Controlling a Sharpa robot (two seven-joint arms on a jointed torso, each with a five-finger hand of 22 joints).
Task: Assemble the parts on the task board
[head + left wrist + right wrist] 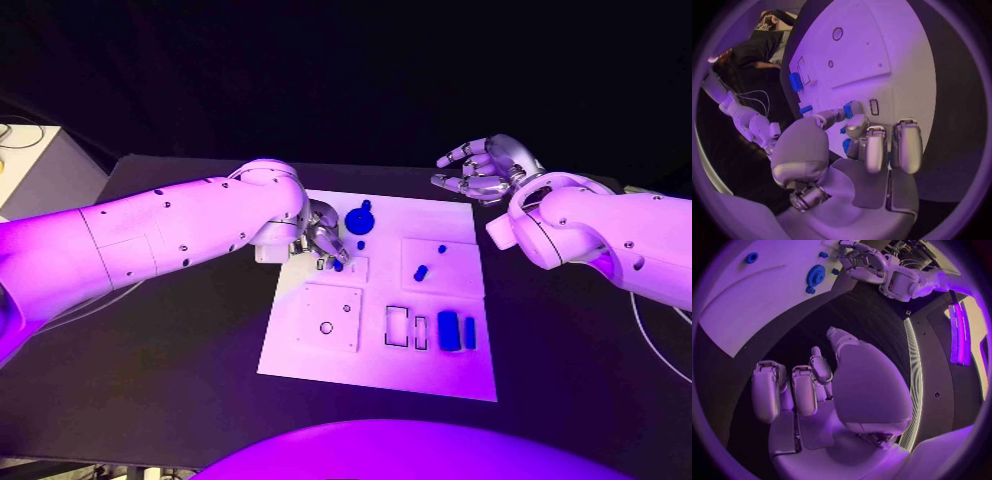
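Several blue parts (pixel 449 330) lie on the white task board (pixel 447 375), which sits mid-table (pixel 173 380). Over the board's left half, the left hand (pixel 326 240) pinches a small blue part (pixel 849 110) in its fingertips. Beyond the board's far right corner, the right hand (pixel 485 168) hovers, fingers curled, holding nothing.

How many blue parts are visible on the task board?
7: large round part, small one, one at left hand, two mid-right, two near edge. More may be hidden.
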